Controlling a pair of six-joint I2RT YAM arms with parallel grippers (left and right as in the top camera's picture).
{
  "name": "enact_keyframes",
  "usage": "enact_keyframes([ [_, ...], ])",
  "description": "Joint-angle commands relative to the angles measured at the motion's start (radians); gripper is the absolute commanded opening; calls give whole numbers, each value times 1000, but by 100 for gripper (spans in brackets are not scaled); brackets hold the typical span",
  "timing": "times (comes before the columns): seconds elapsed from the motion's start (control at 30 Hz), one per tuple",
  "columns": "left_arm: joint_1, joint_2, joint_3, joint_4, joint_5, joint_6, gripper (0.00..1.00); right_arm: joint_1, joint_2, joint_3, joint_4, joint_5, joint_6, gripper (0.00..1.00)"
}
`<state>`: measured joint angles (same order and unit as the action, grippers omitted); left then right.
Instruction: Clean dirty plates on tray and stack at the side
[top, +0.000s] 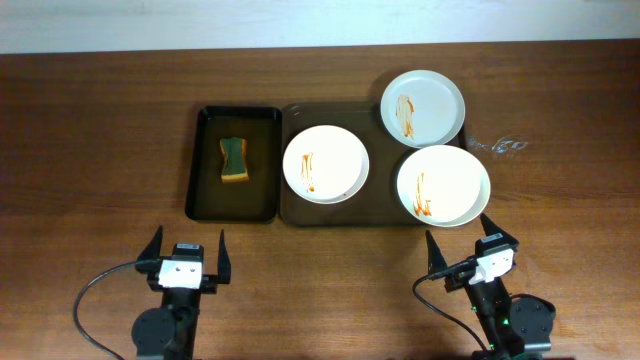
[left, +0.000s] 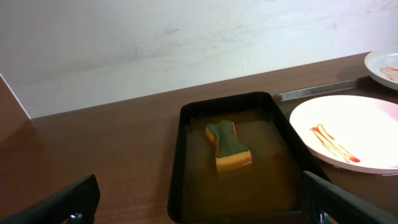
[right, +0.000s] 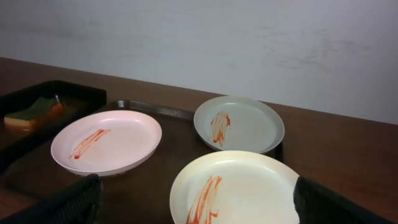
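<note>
Both my hands rest spread wide and empty at six o'clock. The left hand faces the black basin, and the right hand sits just short of the cream plate. The sponge lies in the basin's brownish water. Three sauce-streaked plates crowd the brown tray.

My worry is that the cream plate and the grey plate overhang the tray's rim at three and one o'clock, so scrubbing pressure could tip or skate them. A soaked sponge may also drip over the pink plate. Bare desk at three o'clock gives stacking room.
</note>
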<state>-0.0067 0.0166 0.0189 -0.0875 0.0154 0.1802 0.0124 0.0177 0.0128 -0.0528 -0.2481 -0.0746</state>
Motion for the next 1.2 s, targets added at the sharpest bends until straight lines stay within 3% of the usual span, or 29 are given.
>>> enact_keyframes([
  [0.0, 5, -11, -6, 0, 8, 16, 100, -6, -5, -7, -3, -5, 12, 99],
  [1.03, 5, -11, -6, 8, 8, 16, 100, -6, -5, -7, -3, 11, 2, 98],
  [1.17, 5, -11, -6, 35, 105, 15, 100, -6, -5, -7, -4, 10, 2, 98],
])
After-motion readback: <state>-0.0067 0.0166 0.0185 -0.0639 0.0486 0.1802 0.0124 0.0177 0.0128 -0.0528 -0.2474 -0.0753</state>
